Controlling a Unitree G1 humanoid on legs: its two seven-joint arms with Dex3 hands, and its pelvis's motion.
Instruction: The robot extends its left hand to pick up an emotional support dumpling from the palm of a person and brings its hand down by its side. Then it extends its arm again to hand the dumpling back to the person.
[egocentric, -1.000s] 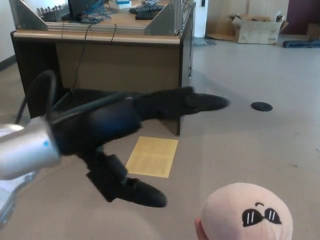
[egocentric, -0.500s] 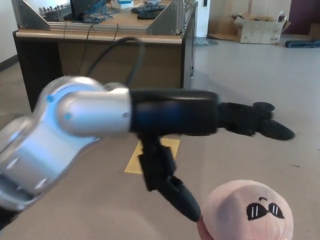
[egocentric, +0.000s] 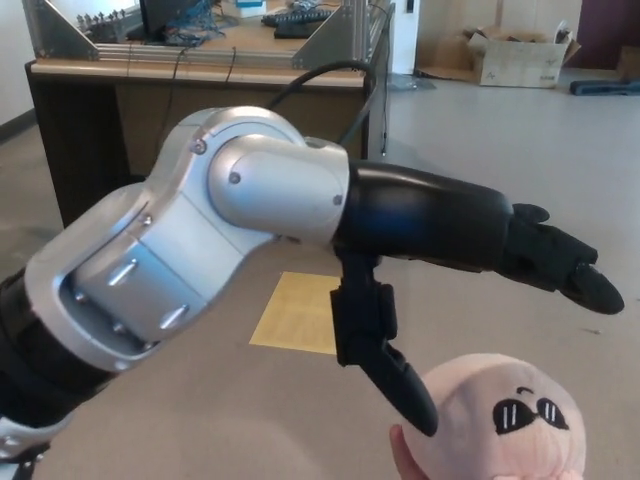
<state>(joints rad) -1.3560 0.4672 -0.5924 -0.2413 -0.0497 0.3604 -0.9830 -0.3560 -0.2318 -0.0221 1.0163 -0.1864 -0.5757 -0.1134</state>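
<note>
A pale pink plush dumpling (egocentric: 500, 420) with a sunglasses face sits at the bottom right of the head view, resting on a person's fingers (egocentric: 400, 452). My left hand (egocentric: 450, 270) reaches over it from the left on a silver and black arm. The hand is open. Its two fingers (egocentric: 560, 268) stretch out to the right, above the dumpling and apart from it. The thumb (egocentric: 395, 380) hangs down, and its tip lies at the dumpling's left side; I cannot tell if it touches. My right hand does not show.
A wooden workbench (egocentric: 200, 100) with metal frames and cables stands at the back left. A yellow sheet (egocentric: 300, 315) lies on the floor under my arm. A cardboard box (egocentric: 515, 55) stands at the far right, and a black disc (egocentric: 530, 212) lies on the floor.
My left arm has stretched further right and forward, so the hand now spreads over the dumpling. The thumb tip has come down to the dumpling's left side. The dumpling stays on the person's hand.
</note>
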